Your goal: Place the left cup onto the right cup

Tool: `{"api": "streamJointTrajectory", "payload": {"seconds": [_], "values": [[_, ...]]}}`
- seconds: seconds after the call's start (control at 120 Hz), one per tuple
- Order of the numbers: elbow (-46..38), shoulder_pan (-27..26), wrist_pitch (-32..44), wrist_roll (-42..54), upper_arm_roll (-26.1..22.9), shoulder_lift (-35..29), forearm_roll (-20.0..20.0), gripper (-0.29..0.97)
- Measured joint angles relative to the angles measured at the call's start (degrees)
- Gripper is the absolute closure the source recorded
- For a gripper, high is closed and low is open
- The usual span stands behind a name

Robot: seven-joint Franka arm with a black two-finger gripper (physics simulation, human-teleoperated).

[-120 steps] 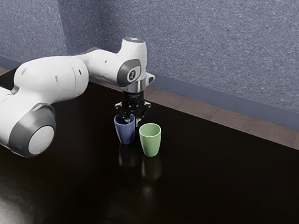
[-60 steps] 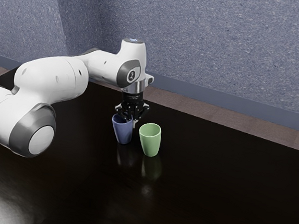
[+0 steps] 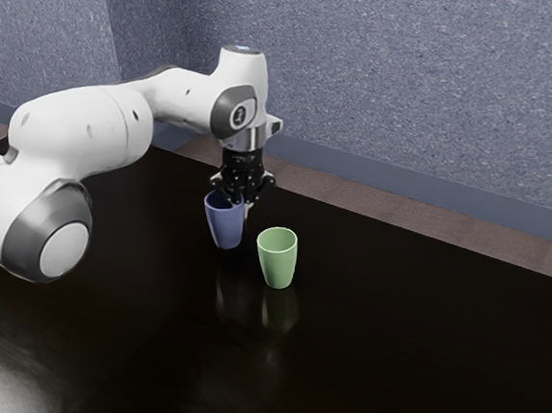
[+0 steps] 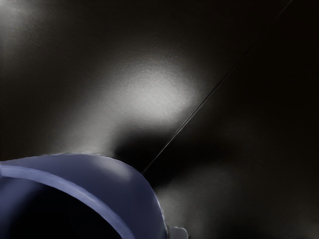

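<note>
A blue cup hangs a little above the dark table, tilted slightly, with my black gripper shut on its rim from above. In the wrist view the blue cup looms large just under my hand. A green cup stands upright on the table, to the exterior view's right of the blue cup and a short gap away from it.
The dark glossy table stretches wide toward the exterior view's right and front. A blue-grey wall with a baseboard runs behind the table's far edge. A thin seam crosses the tabletop in the wrist view.
My gripper has closed on the blue cup's rim and lifted it off the table, moving up and slightly toward the exterior view's left. The green cup has stayed put.
</note>
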Motion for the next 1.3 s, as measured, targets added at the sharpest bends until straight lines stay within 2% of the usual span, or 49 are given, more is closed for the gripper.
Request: {"api": "streamJointTrajectory", "payload": {"seconds": [0.25, 0.417, 0.883, 1.3], "values": [[-1.07, -3.33, -2.46, 0.07, 0.14, -5.96, 0.9, 0.78], [-1.1, -5.58, -3.81, 0.11, -0.08, -7.37, 1.19, 0.78], [-0.59, -8.49, -5.47, 0.15, -1.94, -7.01, 1.11, 0.78], [0.52, -8.28, -5.43, -0.05, -2.11, -4.85, 1.1, 0.78]]}}
